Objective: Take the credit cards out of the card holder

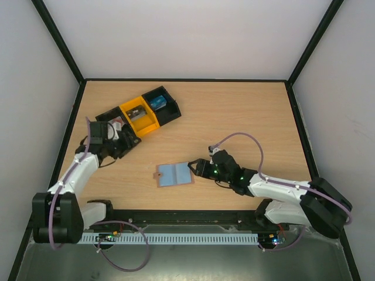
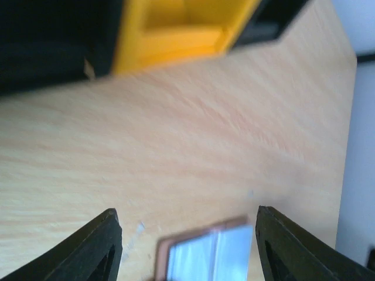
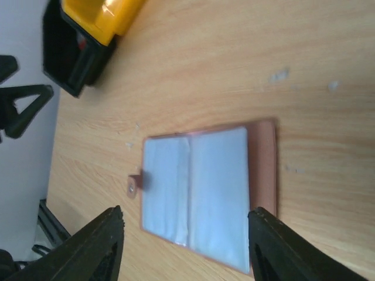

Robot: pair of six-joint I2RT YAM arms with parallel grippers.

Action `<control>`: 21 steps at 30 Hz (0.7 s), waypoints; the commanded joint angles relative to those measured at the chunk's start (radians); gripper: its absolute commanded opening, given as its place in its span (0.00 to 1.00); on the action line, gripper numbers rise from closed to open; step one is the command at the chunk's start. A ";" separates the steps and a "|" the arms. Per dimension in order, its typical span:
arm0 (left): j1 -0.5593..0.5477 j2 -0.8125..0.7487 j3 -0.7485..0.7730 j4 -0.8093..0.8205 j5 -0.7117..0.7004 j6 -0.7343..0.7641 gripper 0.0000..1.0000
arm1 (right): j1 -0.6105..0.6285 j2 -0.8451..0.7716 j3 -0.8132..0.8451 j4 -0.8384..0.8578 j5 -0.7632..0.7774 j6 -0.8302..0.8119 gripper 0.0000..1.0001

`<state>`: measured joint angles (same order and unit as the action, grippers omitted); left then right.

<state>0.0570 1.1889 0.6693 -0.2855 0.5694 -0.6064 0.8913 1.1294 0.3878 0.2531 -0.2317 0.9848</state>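
Observation:
The card holder [image 1: 174,174] lies open and flat on the table, two light blue-grey panels with a brownish rim and a small snap tab on its left. No card shows in its panels in the right wrist view [image 3: 199,193]. A dark card with pale marks [image 1: 137,111] lies in the yellow section of the tray. My right gripper [image 1: 196,168] is open just right of the holder, its jaws [image 3: 186,212] spanning it from above without touching. My left gripper [image 1: 125,141] is open and empty beside the tray; the blurred holder [image 2: 205,254] shows between its fingers.
A black-and-yellow three-section tray [image 1: 167,115] stands at the back left, with a blue item [image 1: 157,103] in its right section and something small in its left one. Black-framed walls enclose the table on three sides.

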 commanded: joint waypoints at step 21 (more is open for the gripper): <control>-0.444 0.043 -0.214 0.304 -0.039 -0.222 0.58 | 0.027 0.355 0.078 0.115 -0.141 -0.053 0.26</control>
<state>-0.3481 1.1828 0.4786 -0.0422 0.5575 -0.7959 0.9062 1.4399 0.4305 0.3275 -0.3500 0.9600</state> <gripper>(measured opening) 0.575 0.262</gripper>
